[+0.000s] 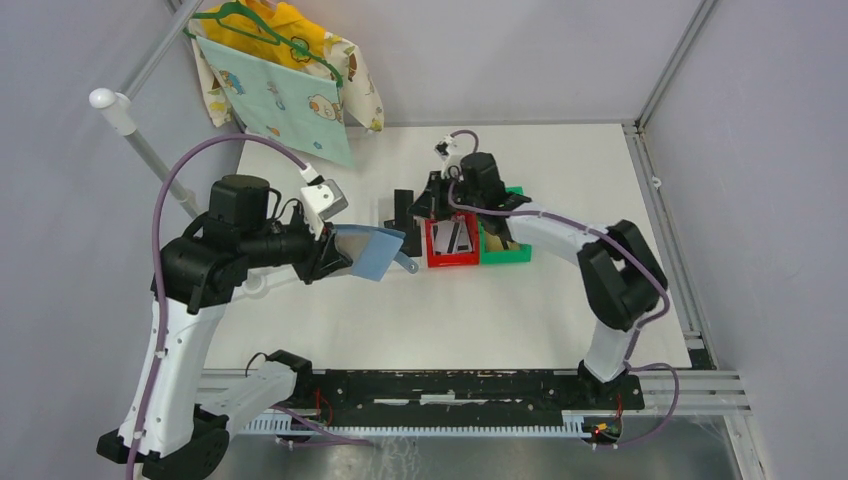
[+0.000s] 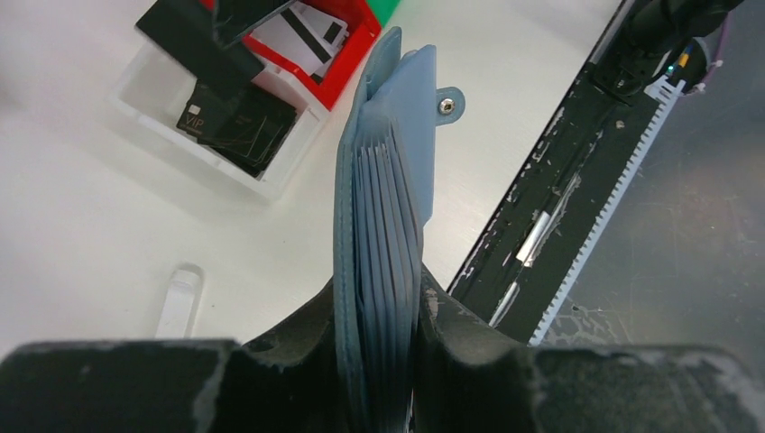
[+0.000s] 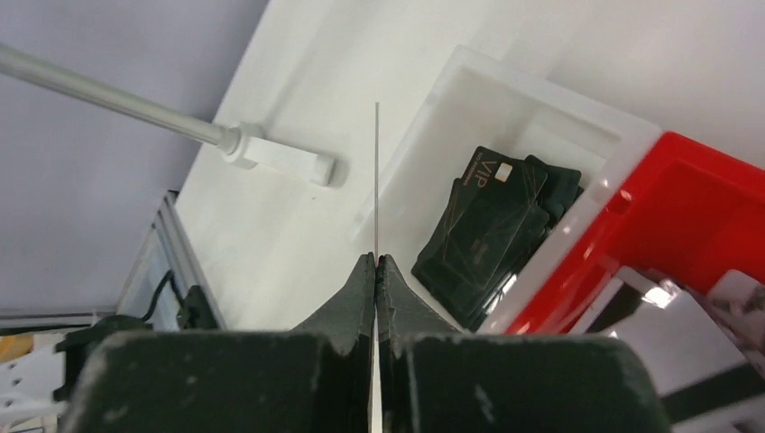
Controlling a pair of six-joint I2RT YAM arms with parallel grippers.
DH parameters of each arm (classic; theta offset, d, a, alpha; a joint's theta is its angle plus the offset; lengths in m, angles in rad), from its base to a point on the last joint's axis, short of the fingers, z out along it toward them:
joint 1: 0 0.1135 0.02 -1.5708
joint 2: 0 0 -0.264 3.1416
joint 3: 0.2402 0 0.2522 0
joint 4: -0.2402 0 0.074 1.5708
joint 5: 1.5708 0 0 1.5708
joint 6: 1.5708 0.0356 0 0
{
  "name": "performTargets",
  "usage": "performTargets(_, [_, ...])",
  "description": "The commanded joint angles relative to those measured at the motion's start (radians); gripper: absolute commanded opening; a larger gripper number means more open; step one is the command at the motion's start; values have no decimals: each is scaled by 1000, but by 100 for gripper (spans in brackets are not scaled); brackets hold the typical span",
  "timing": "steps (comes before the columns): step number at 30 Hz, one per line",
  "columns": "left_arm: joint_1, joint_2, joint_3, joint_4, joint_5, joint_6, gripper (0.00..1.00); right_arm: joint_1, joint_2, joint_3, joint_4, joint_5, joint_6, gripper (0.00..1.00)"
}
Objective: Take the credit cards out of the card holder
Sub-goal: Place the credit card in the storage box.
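From above, the card holder (image 1: 375, 252) is held over the counter (image 1: 450, 310) by the left end effector (image 1: 338, 256), at the left wrist squeezed edge-on between its fingers (image 2: 469, 361), and at the right wrist a thin credit card (image 3: 376, 180) is pinched edge-on by the right end effector (image 3: 375, 260).

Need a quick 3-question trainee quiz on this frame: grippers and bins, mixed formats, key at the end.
1. Multiple choice: what does the left gripper clamp? A) the card holder B) a cup C) nothing
2. True or false: the white bin has black cards lying in it.
3. Fill in: the right gripper is shut on a thin ____, seen edge-on in its wrist view.

Key: 1 A. 2 True. 3 card.
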Motion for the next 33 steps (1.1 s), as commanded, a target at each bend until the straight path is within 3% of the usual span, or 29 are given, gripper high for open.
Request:
performTargets(1, [-1, -16, 47, 17, 87, 12, 2, 50, 145, 187, -139, 86, -86, 0])
performTargets(5, [-2, -25, 41, 33, 125, -9, 2, 58, 253, 246, -149, 97, -62, 0])
performTargets(19, [-2, -38, 44, 84, 190, -57, 2, 103, 332, 325, -198, 172, -70, 0])
performTargets(28, [-1, -27, 55, 91, 201, -62, 2, 120, 261, 333, -270, 273, -124, 29])
performTargets(31, [-2, -29, 62, 91, 195, -59, 2, 122, 234, 350, -305, 322, -147, 33])
performTargets(33, [-1, -31, 67, 91, 191, -61, 2, 124, 200, 359, -331, 371, -163, 44])
